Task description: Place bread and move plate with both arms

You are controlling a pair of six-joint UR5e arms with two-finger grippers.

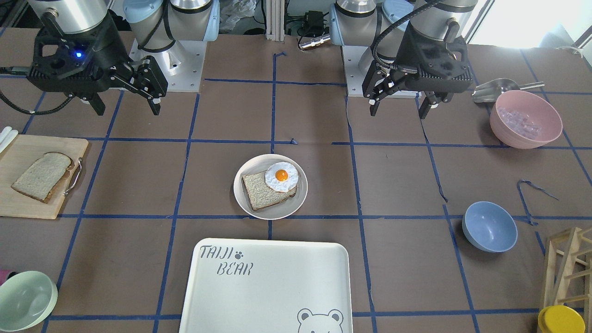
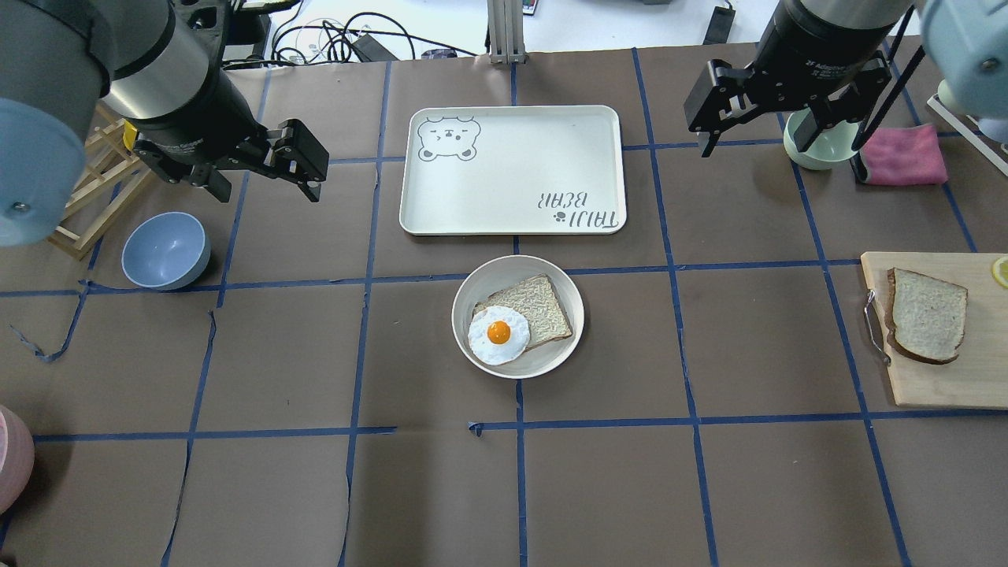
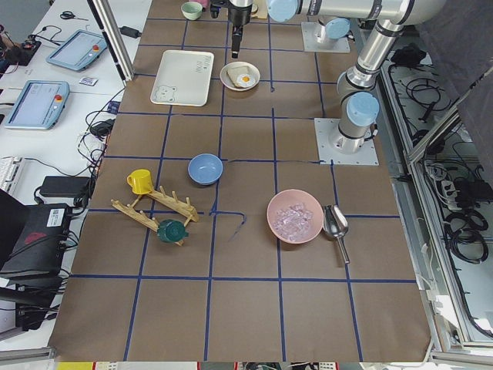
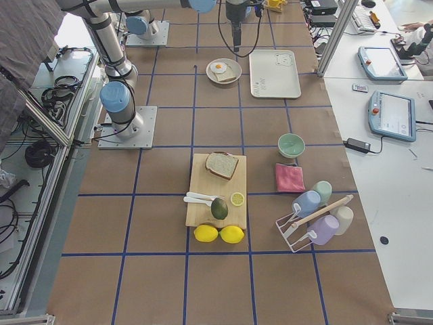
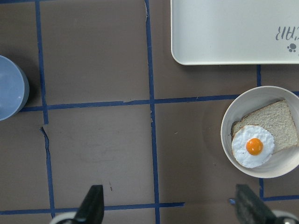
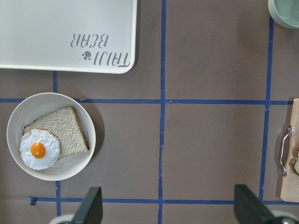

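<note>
The bread (image 1: pixel 41 175), a domed slice with a brown crust, lies on a wooden cutting board (image 1: pixel 27 203) at the table's end on my right side; it also shows in the overhead view (image 2: pixel 925 315). The plate (image 1: pixel 240 196) sits mid-table and holds a squarer slice and a fried egg; its rim shows in the overhead view (image 2: pixel 551 358) and in both wrist views (image 5: pixel 280 169) (image 6: pixel 60 171). My left gripper (image 1: pixel 397 110) (image 2: pixel 264 185) hangs open and empty above the table. My right gripper (image 1: pixel 128 108) (image 2: pixel 780 146) is also open and empty, well away from the bread.
A white "TAIJI BEAR" tray (image 2: pixel 512 169) lies just beyond the plate. A blue bowl (image 2: pixel 165 250) and a wooden rack (image 1: pixel 569 263) stand on my left side, with a pink bowl (image 1: pixel 526 119). A green bowl (image 2: pixel 819 146) and a pink cloth (image 2: pixel 902 153) are at the far right.
</note>
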